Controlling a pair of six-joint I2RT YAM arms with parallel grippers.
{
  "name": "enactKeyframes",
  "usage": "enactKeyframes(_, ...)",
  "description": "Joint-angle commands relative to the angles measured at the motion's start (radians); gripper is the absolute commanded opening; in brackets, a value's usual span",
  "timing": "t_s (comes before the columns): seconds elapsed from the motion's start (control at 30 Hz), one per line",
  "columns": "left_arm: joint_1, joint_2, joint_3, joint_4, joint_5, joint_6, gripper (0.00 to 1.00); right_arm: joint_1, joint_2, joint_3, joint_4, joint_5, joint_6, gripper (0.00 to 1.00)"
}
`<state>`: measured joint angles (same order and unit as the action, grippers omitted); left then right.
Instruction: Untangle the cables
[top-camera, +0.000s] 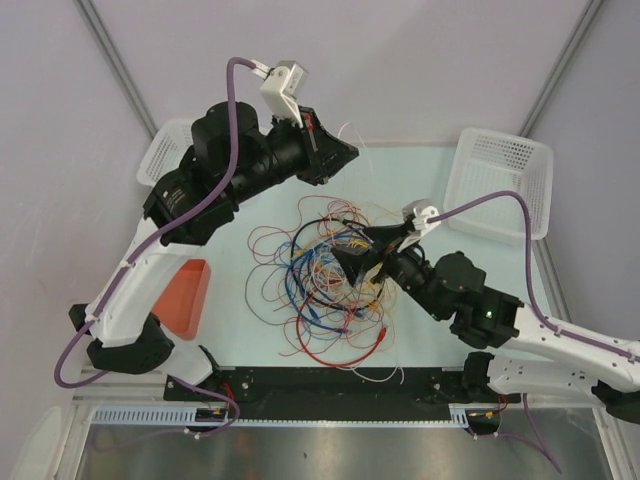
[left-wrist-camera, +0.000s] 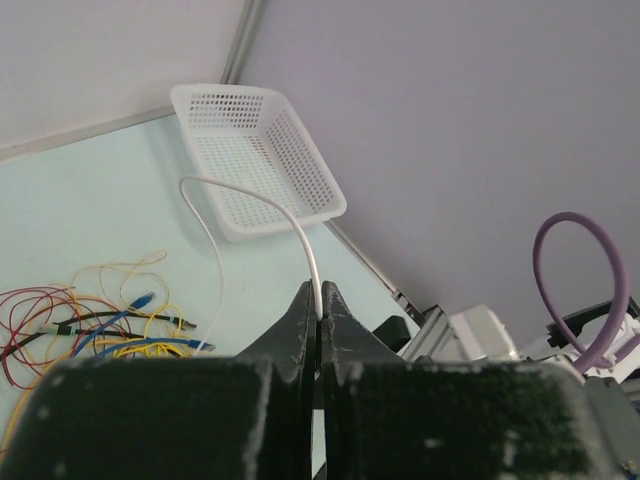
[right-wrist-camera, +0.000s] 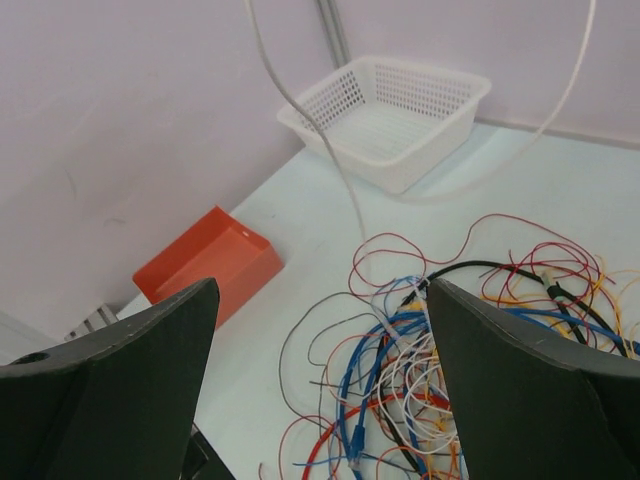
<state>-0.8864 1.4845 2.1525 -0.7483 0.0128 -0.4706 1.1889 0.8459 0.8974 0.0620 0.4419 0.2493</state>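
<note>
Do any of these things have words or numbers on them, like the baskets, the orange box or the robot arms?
No text can be read in any view.
Right white basket and left white basket: plain mesh, no label.
Orange box: no writing shows.
Right arm: only a small green light, no readable mark.

The left black-and-white robot arm (top-camera: 190, 200) reaches up to the far side and bends to the right. The left black two-finger gripper (left-wrist-camera: 318, 300) is pinched tight on a thin white wire (left-wrist-camera: 301, 230). The right black-and-white robot arm (top-camera: 480, 300) stretches left toward the middle. The right black two-finger gripper (right-wrist-camera: 320, 295) points about level, its jaws spread wide apart, holding nothing.
</note>
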Motion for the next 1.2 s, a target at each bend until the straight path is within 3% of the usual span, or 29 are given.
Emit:
enactKeyframes(0.0,-0.011,-0.023,-0.009,0.033,0.038,-0.016,0.0,-0.006,0.047,0.026,0.085,-0.012,-0.051,0.9)
enactKeyframes(0.27,-0.022,-0.047,-0.054,0.043,0.029,-0.019,0.0,-0.075,0.191,0.026,0.183,-0.04,-0.016,0.89)
enactKeyframes(0.4,-0.023,-0.058,-0.06,0.038,0.029,-0.019,0.0,-0.1,0.235,0.026,0.236,-0.094,0.016,0.83)
enactKeyframes(0.47,-0.023,-0.066,-0.065,0.035,0.021,-0.017,0.0,-0.101,0.257,0.026,0.248,-0.098,0.027,0.71)
enactKeyframes(0.5,-0.023,-0.07,-0.071,0.036,0.018,-0.016,0.0,-0.104,0.262,0.026,0.245,-0.1,0.033,0.52)
enactKeyframes(0.57,-0.023,-0.081,-0.085,0.037,0.009,-0.011,0.0,-0.107,0.263,0.026,0.223,-0.086,0.047,0.34)
enactKeyframes(0.6,-0.023,-0.093,-0.091,0.036,-0.01,-0.01,0.0,-0.107,0.253,0.026,0.213,-0.078,0.051,0.12)
enactKeyframes(0.63,-0.023,-0.104,-0.1,0.038,-0.049,-0.008,0.0,-0.109,0.243,0.026,0.182,-0.056,0.057,0.0)
enactKeyframes(0.77,0.0,-0.219,-0.26,0.076,-0.224,-0.034,0.04,-0.138,0.151,0.028,0.09,-0.016,0.096,0.0)
enactKeyframes(0.83,0.047,-0.254,-0.372,0.111,-0.228,-0.065,0.22,-0.172,0.099,0.067,0.001,-0.015,0.131,0.0)
enactKeyframes(0.87,0.061,-0.28,-0.409,0.122,-0.221,-0.072,0.45,-0.22,0.09,0.096,-0.037,-0.023,0.136,0.0)
enactKeyframes(0.93,0.084,-0.305,-0.482,0.139,-0.243,-0.097,0.7,-0.268,0.076,0.199,-0.151,-0.038,0.142,0.0)
enactKeyframes(0.97,0.089,-0.335,-0.556,0.141,-0.267,-0.112,0.87,-0.308,0.073,0.231,-0.174,-0.043,0.133,0.0)
enactKeyframes(1.03,0.093,-0.384,-0.696,0.191,-0.328,-0.154,1.0,-0.347,0.08,0.341,-0.22,-0.037,0.097,0.0)
enactKeyframes(1.17,0.095,-0.561,-0.936,0.322,-0.414,-0.218,1.0,-0.46,0.145,0.546,-0.298,-0.019,0.091,0.0)
